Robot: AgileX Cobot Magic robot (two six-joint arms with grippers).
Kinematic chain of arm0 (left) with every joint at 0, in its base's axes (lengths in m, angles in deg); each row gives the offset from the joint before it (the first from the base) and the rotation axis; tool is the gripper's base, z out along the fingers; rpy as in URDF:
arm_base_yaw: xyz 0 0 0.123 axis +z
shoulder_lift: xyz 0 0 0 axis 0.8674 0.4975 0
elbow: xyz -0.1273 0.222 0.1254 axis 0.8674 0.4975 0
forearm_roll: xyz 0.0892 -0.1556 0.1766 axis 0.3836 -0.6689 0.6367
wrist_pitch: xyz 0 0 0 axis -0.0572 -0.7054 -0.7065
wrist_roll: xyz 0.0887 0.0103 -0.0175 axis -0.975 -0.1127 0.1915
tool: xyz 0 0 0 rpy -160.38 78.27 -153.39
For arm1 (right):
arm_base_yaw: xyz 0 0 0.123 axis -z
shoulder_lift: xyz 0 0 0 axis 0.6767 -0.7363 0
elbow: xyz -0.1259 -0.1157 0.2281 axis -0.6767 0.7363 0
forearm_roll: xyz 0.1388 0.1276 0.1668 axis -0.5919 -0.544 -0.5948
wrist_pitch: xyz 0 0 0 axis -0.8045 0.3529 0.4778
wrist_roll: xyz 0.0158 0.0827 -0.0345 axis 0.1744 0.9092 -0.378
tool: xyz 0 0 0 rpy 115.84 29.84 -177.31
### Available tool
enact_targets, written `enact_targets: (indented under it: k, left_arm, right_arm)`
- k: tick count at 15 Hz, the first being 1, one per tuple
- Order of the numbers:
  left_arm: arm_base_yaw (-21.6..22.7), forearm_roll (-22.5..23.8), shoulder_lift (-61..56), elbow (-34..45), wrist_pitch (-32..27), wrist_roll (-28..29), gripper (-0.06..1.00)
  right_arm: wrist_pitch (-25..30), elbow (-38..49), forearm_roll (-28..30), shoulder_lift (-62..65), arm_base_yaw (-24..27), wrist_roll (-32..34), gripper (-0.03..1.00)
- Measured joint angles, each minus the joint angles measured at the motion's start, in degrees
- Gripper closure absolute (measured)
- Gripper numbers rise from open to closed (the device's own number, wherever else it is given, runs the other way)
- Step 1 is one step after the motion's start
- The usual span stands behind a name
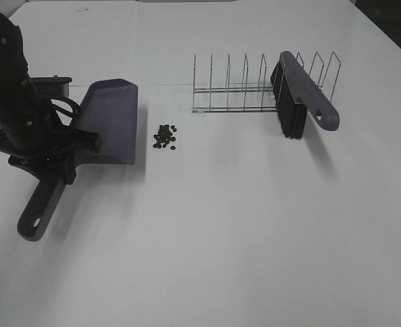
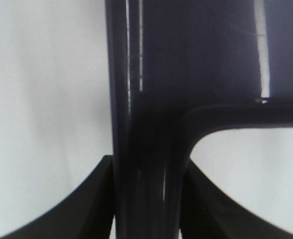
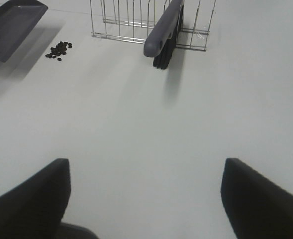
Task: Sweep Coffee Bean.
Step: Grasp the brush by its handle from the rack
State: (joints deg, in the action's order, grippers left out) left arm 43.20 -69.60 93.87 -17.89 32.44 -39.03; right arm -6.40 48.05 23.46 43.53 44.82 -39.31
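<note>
The coffee beans [image 1: 165,136] lie in a small dark cluster on the white table, just right of the purple-grey dustpan [image 1: 108,119]. My left gripper [image 1: 67,153] is shut on the dustpan's handle [image 2: 146,189], with the pan's open edge facing the beans. The purple brush [image 1: 306,92] with black bristles leans in a wire rack [image 1: 248,85] at the back right. My right gripper [image 3: 144,199] is open and empty, well short of the brush [image 3: 162,32]; it is not seen in the high view. The beans [image 3: 59,50] and pan [image 3: 12,27] also show in the right wrist view.
The wire rack [image 3: 136,22] has several upright dividers and stands behind and to the right of the beans. A small dark bracket [image 1: 54,83] at the left is part of my left arm. The white table [image 1: 241,225] spreads out in front.
</note>
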Motion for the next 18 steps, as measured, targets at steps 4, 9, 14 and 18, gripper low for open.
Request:
enact_targets:
  k: [4, 9, 14, 18]
  left_arm:
    - [0.0, 0.29, 0.0, 0.0, 0.0, 0.0, 0.6]
    - [0.0, 0.34, 0.0, 0.0, 0.0, 0.0, 0.6]
    - [0.0, 0.34, 0.0, 0.0, 0.0, 0.0, 0.6]
    - [0.0, 0.34, 0.0, 0.0, 0.0, 0.0, 0.6]
  right_arm:
    - [-10.14, -1.72, -0.17, -13.01, 0.0, -0.06, 0.24]
    - [-17.42, -9.8, -1.09, -35.64, -1.43, -4.01, 0.24]
    - [-12.55, -33.35, -1.66, -65.49, -1.66, -5.56, 0.31]
    - [-5.67, -52.77, -1.72, -83.71, -1.66, 0.46, 0.41]
